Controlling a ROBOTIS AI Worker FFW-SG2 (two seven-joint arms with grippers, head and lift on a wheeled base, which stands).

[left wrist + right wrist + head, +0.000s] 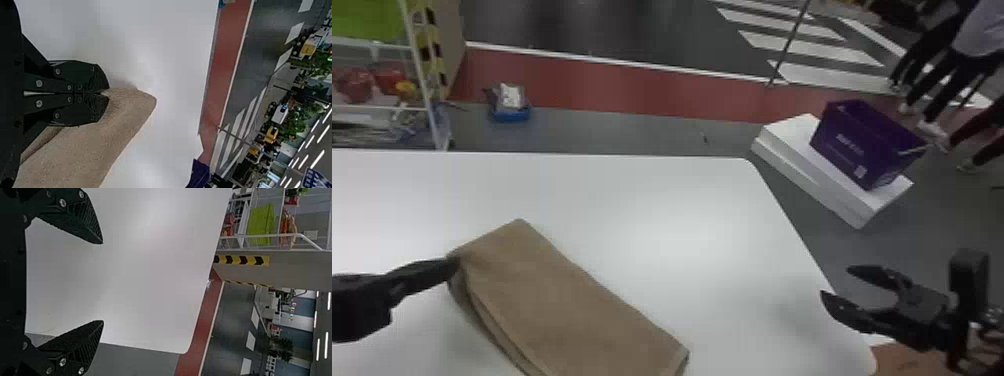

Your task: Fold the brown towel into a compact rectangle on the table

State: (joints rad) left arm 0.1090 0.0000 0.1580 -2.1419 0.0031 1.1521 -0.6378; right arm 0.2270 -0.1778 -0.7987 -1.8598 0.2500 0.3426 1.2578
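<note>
The brown towel [567, 305] lies on the white worktop [672, 200], already folded over into a long, layered strip. It slants from the left-hand part of the surface down toward the bottom edge of the head view, with the stacked layers showing along its left side. Its far end comes to a blunt corner, and another corner lies at its right. At the towel's far left corner is the left pincer [456, 265], coming in from the left edge; in the left wrist view that pincer [107, 93] is clamped on the cloth, its two fingers pressed together with a bit of fabric at the tips. Well apart from the towel, the right pincer [837, 282] is by the right edge of the worktop, its fingers spread wide, the white surface showing between them in the right wrist view. Beyond the worktop on the right, a purple box [862, 140] sits on a stack of white slabs [789, 145] on the grey floor. On the far left stands a white-framed rack [421, 70] holding red items, and near it a blue-and-white bundle [512, 102] rests on the floor.
</note>
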